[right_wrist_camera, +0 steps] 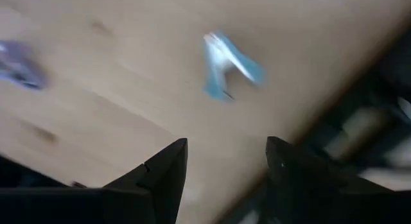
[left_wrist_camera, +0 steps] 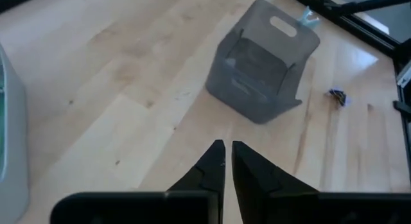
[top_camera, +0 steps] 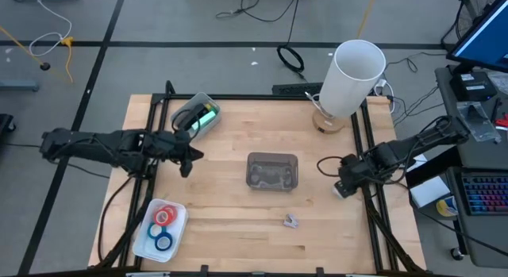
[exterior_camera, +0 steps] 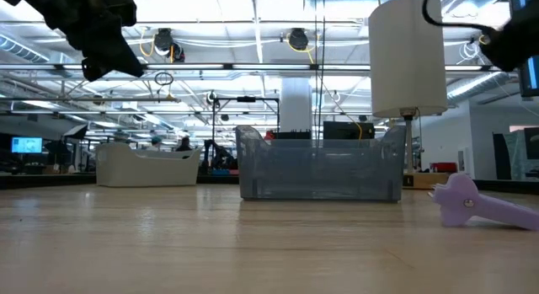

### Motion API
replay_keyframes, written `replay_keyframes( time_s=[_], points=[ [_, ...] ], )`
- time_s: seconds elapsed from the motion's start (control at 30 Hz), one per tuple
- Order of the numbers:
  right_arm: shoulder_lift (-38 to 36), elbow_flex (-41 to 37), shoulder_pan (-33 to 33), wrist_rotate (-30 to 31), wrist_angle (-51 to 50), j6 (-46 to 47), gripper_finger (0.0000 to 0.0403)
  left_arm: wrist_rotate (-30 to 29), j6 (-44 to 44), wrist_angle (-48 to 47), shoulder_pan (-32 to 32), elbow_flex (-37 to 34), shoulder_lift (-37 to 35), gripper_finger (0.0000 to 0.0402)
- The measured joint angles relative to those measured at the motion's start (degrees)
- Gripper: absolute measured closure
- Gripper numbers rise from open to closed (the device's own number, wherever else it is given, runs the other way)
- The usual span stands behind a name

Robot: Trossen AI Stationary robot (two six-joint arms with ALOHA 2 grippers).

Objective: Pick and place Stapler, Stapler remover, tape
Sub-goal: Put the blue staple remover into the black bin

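The mint-green stapler (top_camera: 209, 115) lies in a clear container (top_camera: 196, 118) at the table's far left. Red and blue tape rolls (top_camera: 163, 227) sit in a white tray (top_camera: 176, 230) at the near left. The small purple stapler remover (top_camera: 290, 221) (exterior_camera: 470, 200) lies on the bare wood, near side of the grey bin (top_camera: 272, 171) (left_wrist_camera: 262, 62). My left gripper (top_camera: 187, 159) (left_wrist_camera: 228, 151) hovers shut above the table, left of the bin. My right gripper (top_camera: 341, 185) (right_wrist_camera: 226, 153) is open over the table's right edge, with nothing between its fingers.
A tall white cylinder (top_camera: 354, 77) stands on a round base at the far right corner. A small pale blue stapler remover lies on the wood before my right gripper. Bare wood stretches between the bin and the near edge. Black frame rails (top_camera: 371, 162) run along the table's sides.
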Motion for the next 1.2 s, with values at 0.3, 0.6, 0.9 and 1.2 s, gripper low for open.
replay_keyframes(
  time_s=[0.3, 0.6, 0.9, 1.2],
  points=[
    [0.0, 0.0, 0.0, -3.8, -2.7, 0.6, 0.0195, 0.4, 1.2, 0.8, 2.5, 0.0, 0.0, 0.0399],
    [0.0, 0.0, 0.0, -1.5, 3.6, -2.0, 0.0197, 1.8, 1.2, 0.8, 3.0, 0.0, 0.0, 0.0375],
    [1.5, -0.2, 0.0, 3.6, 7.0, 0.8, 0.0200, 1.8, 1.4, 0.8, 3.0, 0.0, 0.0, 0.0394],
    [4.9, -8.0, 0.0, -3.9, 15.5, 6.0, 0.0223, 1.7, 2.3, 0.8, 3.0, 0.0, 0.0, 0.0376]
  ],
)
